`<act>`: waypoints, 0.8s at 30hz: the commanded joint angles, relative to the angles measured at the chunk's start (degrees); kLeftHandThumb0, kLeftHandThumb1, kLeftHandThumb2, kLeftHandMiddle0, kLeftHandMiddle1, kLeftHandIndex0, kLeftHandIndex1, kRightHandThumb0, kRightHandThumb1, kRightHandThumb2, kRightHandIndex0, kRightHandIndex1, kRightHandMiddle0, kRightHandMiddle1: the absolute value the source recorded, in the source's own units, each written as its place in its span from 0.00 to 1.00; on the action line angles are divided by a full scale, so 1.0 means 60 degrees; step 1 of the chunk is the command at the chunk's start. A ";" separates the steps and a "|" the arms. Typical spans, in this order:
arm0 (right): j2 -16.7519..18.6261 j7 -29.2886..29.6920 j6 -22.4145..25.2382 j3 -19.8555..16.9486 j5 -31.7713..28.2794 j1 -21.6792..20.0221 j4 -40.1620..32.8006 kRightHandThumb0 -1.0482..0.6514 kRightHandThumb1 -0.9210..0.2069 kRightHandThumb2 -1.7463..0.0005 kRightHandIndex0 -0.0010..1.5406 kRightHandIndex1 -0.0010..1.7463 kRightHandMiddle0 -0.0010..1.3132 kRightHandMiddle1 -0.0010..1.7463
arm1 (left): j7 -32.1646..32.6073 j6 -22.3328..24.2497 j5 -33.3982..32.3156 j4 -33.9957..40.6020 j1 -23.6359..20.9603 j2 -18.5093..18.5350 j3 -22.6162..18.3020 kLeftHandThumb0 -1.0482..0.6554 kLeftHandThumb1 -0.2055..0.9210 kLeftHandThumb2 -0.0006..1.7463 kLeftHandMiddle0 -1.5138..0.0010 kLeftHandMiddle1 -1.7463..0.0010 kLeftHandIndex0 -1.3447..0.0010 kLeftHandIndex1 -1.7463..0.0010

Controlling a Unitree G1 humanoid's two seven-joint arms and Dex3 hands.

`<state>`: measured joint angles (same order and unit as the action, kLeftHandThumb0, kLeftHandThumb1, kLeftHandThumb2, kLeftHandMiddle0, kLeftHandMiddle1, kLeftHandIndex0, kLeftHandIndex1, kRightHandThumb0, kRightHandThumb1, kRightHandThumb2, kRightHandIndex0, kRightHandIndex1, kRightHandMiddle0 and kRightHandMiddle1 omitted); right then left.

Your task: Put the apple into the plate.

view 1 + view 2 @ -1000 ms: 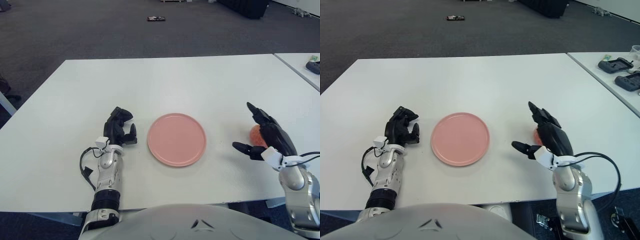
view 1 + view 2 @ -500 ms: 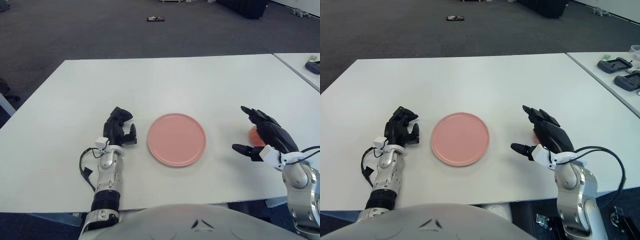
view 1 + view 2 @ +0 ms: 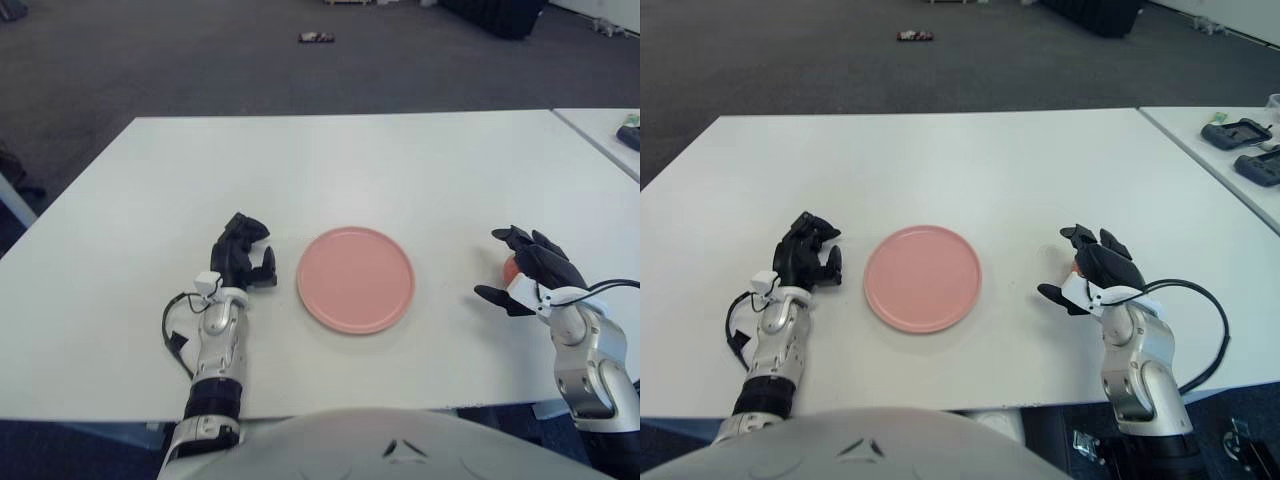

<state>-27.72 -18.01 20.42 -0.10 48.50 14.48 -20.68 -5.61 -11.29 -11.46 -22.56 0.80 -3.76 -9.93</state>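
Compared with a second ago, the right hand (image 3: 535, 272) sits lower and closer over the apple (image 3: 511, 269), its raised fingers now lowered but still spread over the fruit. Less of the apple shows than before; only a small orange patch peeks out at the hand's left side. The forearm behind it now stands steeper, with the wrist farther in from the table (image 3: 400, 160) edge.

Black left hand (image 3: 241, 263) and right hand (image 3: 538, 270) on silver forearms trailing black cables.
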 commanded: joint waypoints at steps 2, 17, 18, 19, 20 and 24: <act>-0.0053 -0.0038 0.0228 0.0155 0.0213 0.0039 0.0043 0.08 0.41 0.50 0.00 0.00 0.00 0.57 | 0.0004 0.0280 -0.0010 -0.0360 0.0389 -0.0004 -0.0005 0.61 0.11 1.00 0.39 0.00 0.47 0.05; 0.0270 0.0044 0.0941 -0.0081 0.1071 0.0558 -0.1733 0.08 0.36 0.52 0.00 0.00 0.00 0.56 | -0.0043 0.0287 0.0001 -0.0414 0.0349 0.0037 0.0017 0.61 0.11 1.00 0.39 0.00 0.47 0.05; 0.0340 0.0010 0.1057 -0.0068 0.1184 0.0558 -0.1888 0.08 0.36 0.53 0.00 0.00 0.00 0.55 | -0.0068 0.0281 -0.0029 -0.0421 0.0347 0.0028 0.0009 0.61 0.11 1.00 0.39 0.00 0.47 0.05; 0.0391 -0.0016 0.1139 -0.0058 0.1267 0.0558 -0.1995 0.10 0.36 0.52 0.00 0.00 0.00 0.54 | -0.0086 0.0276 -0.0052 -0.0427 0.0345 0.0022 0.0003 0.61 0.11 1.00 0.39 0.00 0.47 0.05; 0.0433 -0.0002 0.1195 -0.0056 0.1330 0.0562 -0.2049 0.11 0.36 0.52 0.00 0.00 0.00 0.53 | -0.0113 0.0271 -0.0086 -0.0427 0.0350 0.0010 -0.0006 0.61 0.11 1.00 0.39 0.00 0.47 0.05; 0.0537 -0.0084 0.1417 -0.0070 0.1750 0.0673 -0.2387 0.14 0.38 0.51 0.00 0.00 0.00 0.50 | -0.0236 0.0237 -0.0226 -0.0498 0.0336 -0.0002 -0.0066 0.61 0.11 1.00 0.39 0.00 0.47 0.05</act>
<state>-25.02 -17.64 27.84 -0.09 57.01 18.27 -33.11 -6.33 -11.33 -12.04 -22.79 0.79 -3.56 -10.05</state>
